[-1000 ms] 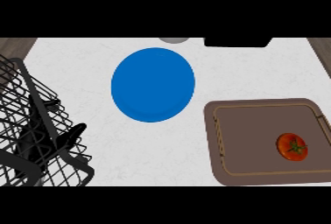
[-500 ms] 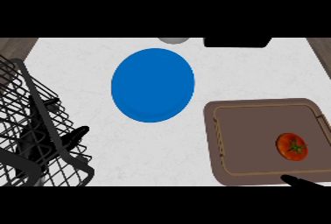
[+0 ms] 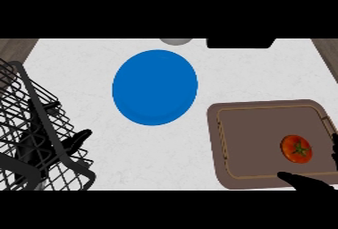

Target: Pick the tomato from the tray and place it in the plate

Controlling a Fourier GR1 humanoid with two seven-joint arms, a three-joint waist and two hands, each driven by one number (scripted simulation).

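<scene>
The red tomato (image 3: 297, 149) with its green stalk lies in the right half of the brown tray (image 3: 228, 134), at the counter's right side. The blue plate (image 3: 155, 87) rests on the white counter, up and left of the tray, with nothing on it. My right hand (image 3: 309, 183) comes in at the lower right corner. Its thumb lies over the tray's front rim just below the tomato, and its fingers (image 3: 335, 150) show at the right edge beside the tomato. It is open and touches nothing. My left hand (image 3: 69, 142) rests open at the lower left, partly behind the wire basket.
A black wire basket (image 3: 26, 134) fills the left side of the counter. A grey round object (image 3: 175, 40) and a black object (image 3: 240, 43) sit at the counter's far edge. Bare white counter lies between the plate and the tray.
My right hand has risen into view from the lower right, its thumb now over the tray's front rim and its fingers beside the tomato. The left hand has shifted slightly.
</scene>
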